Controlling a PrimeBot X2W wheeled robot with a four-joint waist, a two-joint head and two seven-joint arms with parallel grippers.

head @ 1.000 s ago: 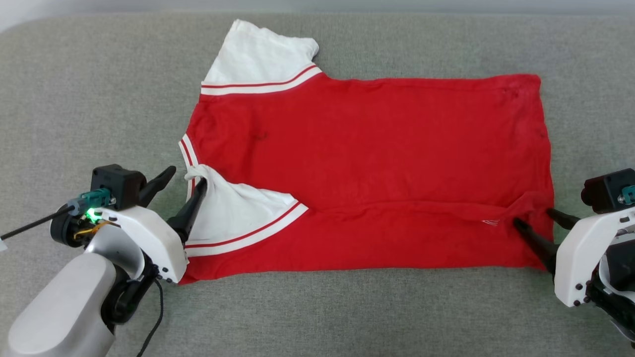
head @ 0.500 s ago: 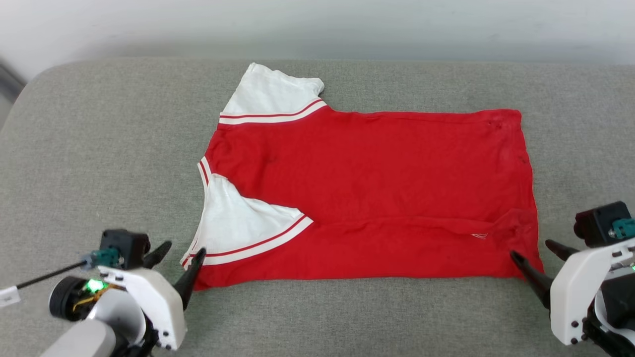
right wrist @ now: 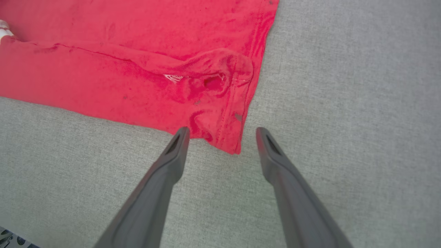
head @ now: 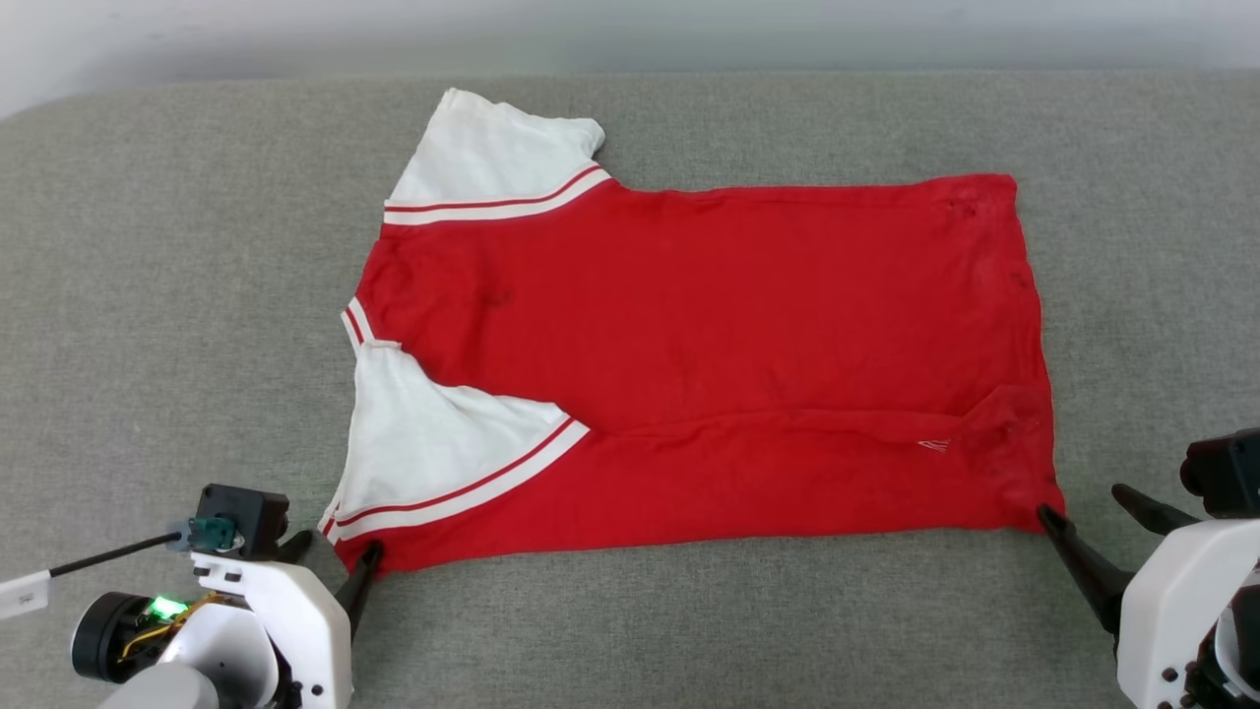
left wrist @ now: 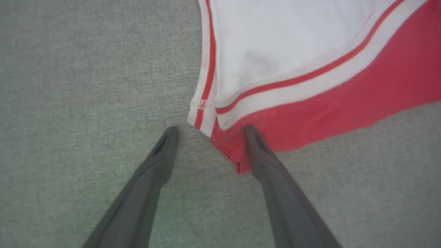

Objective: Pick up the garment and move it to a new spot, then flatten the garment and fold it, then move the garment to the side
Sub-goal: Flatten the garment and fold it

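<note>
The garment (head: pixel 709 325) lies spread on the grey cushion, red body with the back up, so no lettering shows. One white sleeve points away and the other is folded in over the near strip. My left gripper (head: pixel 337 544) stands open at the near left corner; in the left wrist view the left gripper (left wrist: pixel 210 128) straddles the garment (left wrist: pixel 293 51) corner without pinching it. My right gripper (head: pixel 1081 500) is open at the near right hem corner. The right wrist view shows the right gripper (right wrist: pixel 223 129) either side of the garment (right wrist: pixel 137 69) tip.
The grey cushion (head: pixel 177 295) reaches past the shirt on both sides and in front. Its far edge meets a pale wall (head: pixel 630 30). A thin black rod with a white tag (head: pixel 30 594) sticks out left from my left wrist.
Both grippers have stayed open and drawn back to the near corners. The sleeve has settled flat. The head camera has shifted.
</note>
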